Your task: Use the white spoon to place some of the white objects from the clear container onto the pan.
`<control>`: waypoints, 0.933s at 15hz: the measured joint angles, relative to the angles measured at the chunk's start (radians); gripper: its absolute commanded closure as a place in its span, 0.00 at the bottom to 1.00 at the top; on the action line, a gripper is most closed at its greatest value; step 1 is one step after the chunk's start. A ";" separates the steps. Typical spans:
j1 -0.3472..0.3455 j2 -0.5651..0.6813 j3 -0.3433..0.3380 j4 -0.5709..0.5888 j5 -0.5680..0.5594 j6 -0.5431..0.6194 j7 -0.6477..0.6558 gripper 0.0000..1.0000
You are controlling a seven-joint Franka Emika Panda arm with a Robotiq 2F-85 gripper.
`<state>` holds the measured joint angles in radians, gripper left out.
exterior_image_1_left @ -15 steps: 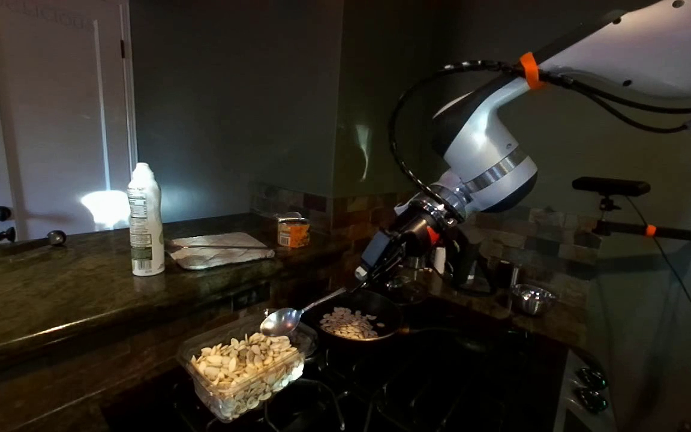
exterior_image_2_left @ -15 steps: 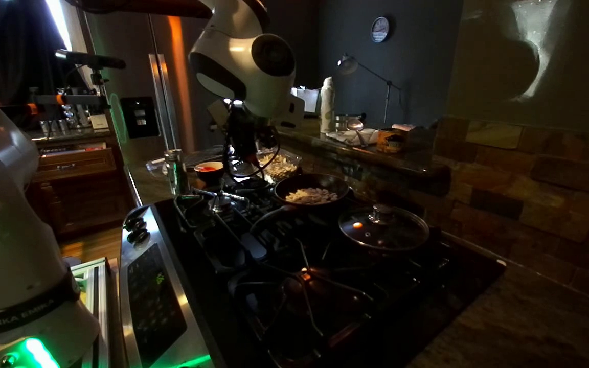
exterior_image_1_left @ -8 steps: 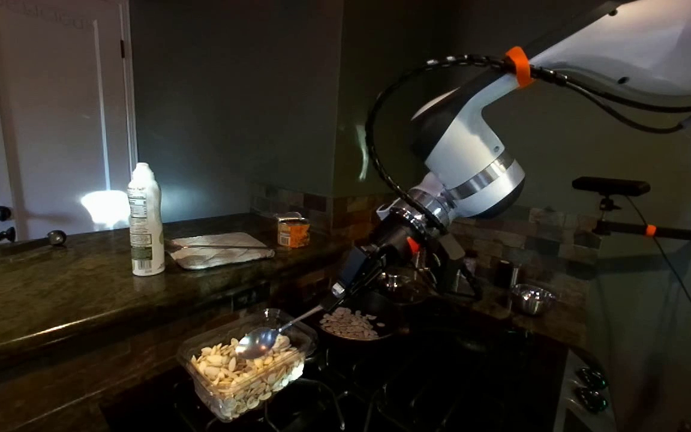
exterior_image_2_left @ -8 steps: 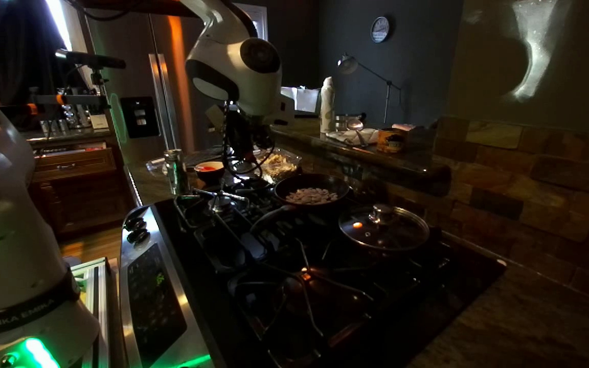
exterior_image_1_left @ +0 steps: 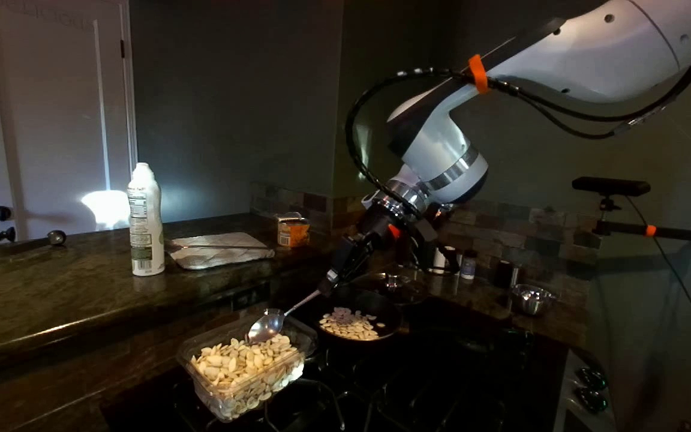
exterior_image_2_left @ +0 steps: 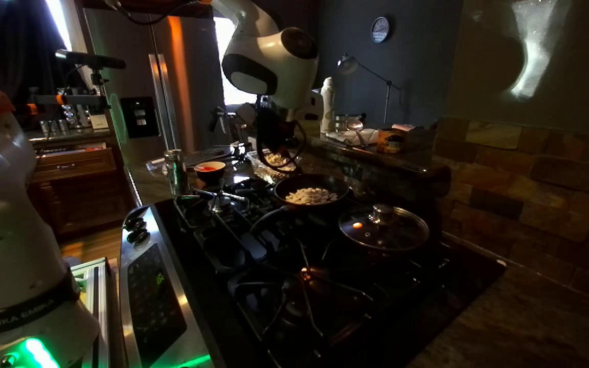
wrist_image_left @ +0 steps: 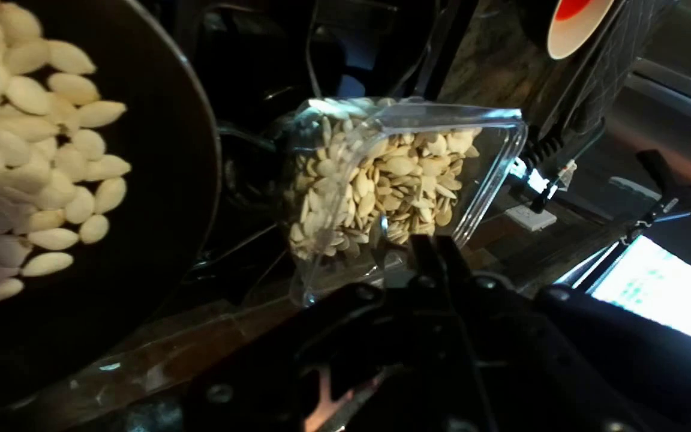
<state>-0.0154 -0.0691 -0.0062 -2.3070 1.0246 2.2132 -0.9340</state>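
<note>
Now my claw (wrist_image_left: 435, 242) pinches spoon (exterior_image_1_left: 267, 326) over tub (wrist_image_left: 490, 180); digging hard could tip tub, scattering seeds (exterior_image_1_left: 242, 360) beside it.

Against a second ago, I have the arm (exterior_image_1_left: 453, 168) and jaws farther left in an exterior view, with the spoon (exterior_image_1_left: 266, 327) left of its former spot over the clear tub (exterior_image_1_left: 305, 336) and tilting more steeply. Against half a second ago, the spoon sits higher there, baring pale seeds (exterior_image_1_left: 249, 357) it hid. The seeds (exterior_image_2_left: 311, 196) in the pan (exterior_image_2_left: 315, 180) look brighter in both exterior views, and more of a bright patch (exterior_image_2_left: 229, 66) shows behind the arm.
</note>
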 measured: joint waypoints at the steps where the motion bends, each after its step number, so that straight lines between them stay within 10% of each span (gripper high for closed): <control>1: -0.008 0.022 -0.011 0.023 -0.031 -0.026 0.000 0.99; 14: -0.011 0.107 -0.006 0.088 -0.130 -0.200 -0.012 0.99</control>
<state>-0.0267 0.0381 -0.0122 -2.2188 0.8948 2.0135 -0.9465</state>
